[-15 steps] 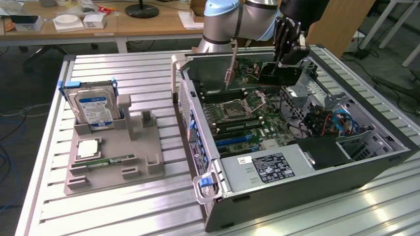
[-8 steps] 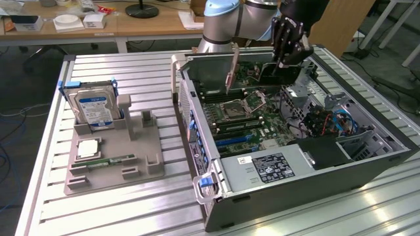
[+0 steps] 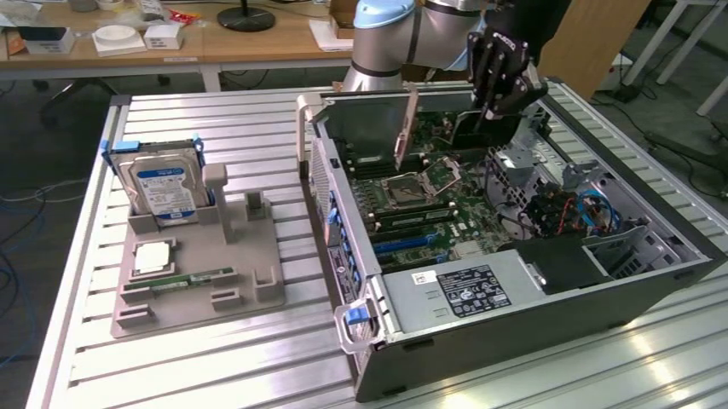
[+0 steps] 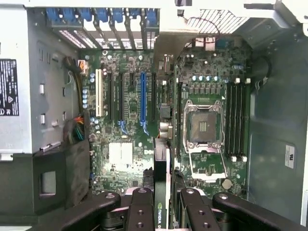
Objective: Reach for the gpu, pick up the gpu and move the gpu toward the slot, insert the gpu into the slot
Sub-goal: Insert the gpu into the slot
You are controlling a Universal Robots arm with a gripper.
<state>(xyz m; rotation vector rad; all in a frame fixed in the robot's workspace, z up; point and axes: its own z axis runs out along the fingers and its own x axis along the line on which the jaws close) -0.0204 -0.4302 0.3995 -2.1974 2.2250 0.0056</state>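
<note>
Above the motherboard [image 4: 103,139], the gpu [image 4: 161,168] is clamped edge-down by the narrowed gripper [image 4: 166,204]; its edge is set parallel to the slot [image 4: 142,96], not yet entered.

Thin, flat, black rectangular gpu [image 3: 478,132] [image 4: 161,192] with a tan metal end bracket and a small green logo on its top edge. Hanging upright on its long edge, gripped from above, raised over the green motherboard [image 3: 455,223] [image 4: 110,132] inside the open dark case [image 3: 546,315]. Long, narrow blue plastic slot [image 3: 410,243] [image 4: 142,98], flat on that board among parallel strips, empty, running the same way as the card, apart from it.
</note>
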